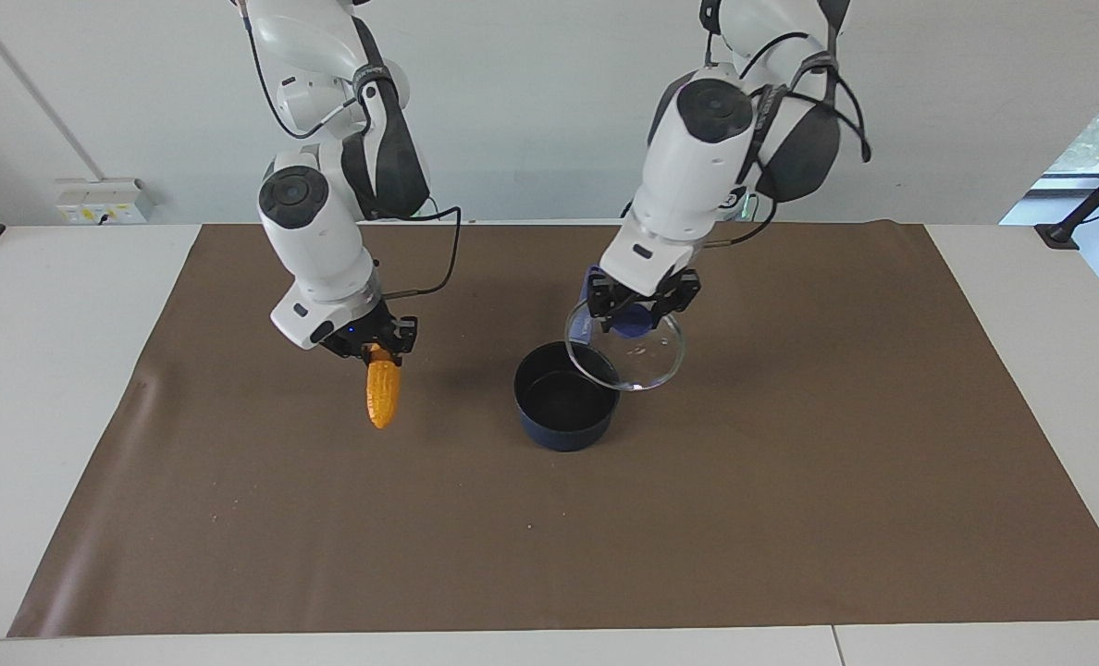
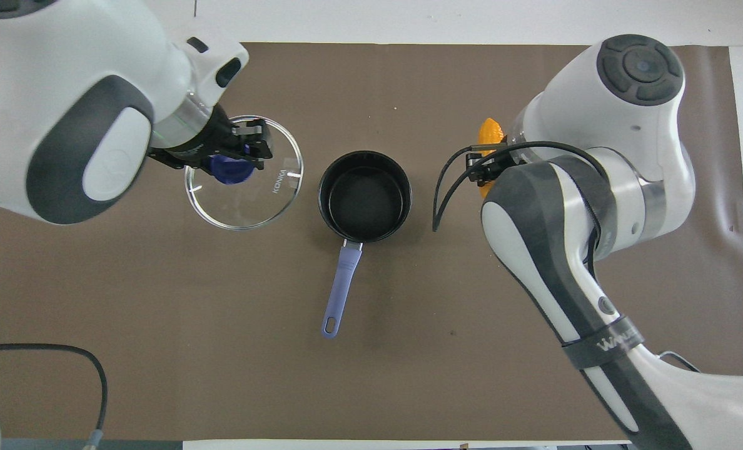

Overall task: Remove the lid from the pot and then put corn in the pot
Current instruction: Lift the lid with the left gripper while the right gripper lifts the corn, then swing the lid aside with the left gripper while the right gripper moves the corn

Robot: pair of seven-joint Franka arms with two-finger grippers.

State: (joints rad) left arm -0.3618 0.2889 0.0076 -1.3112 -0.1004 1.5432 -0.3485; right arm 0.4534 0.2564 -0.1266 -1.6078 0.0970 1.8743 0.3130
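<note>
From the facing camera, I am watching the left gripper point(image 1: 643, 308) pinching the lid point(image 1: 625, 350) by its blue knob, holding the glass disc tilted in the air just beside the pot point(image 1: 566, 396), toward the left arm's end of the table, one edge overlapping the pot's rim in this view. The pot is sitting open on the brown mat point(image 1: 790, 481), its black inside showing. The right gripper point(image 1: 372, 344) is clamping the thick end of the corn point(image 1: 383, 393), which is hanging point-down over the mat beside the pot, toward the right arm's end.

From overhead, I am seeing the lid point(image 2: 244, 172) clear of the pot point(image 2: 365, 196), the left gripper point(image 2: 234, 153) closed on the knob. The pot's handle is pointing toward the robots. The right gripper point(image 2: 485, 164) is mostly hidden under its own arm; only a bit of corn point(image 2: 491, 132) is peeking out.

My read: the glass lid is likely fragile and slippery, so the knob is the safe hold. The corn looks light and stiff, its bumpy kernels giving the fingers purchase.
</note>
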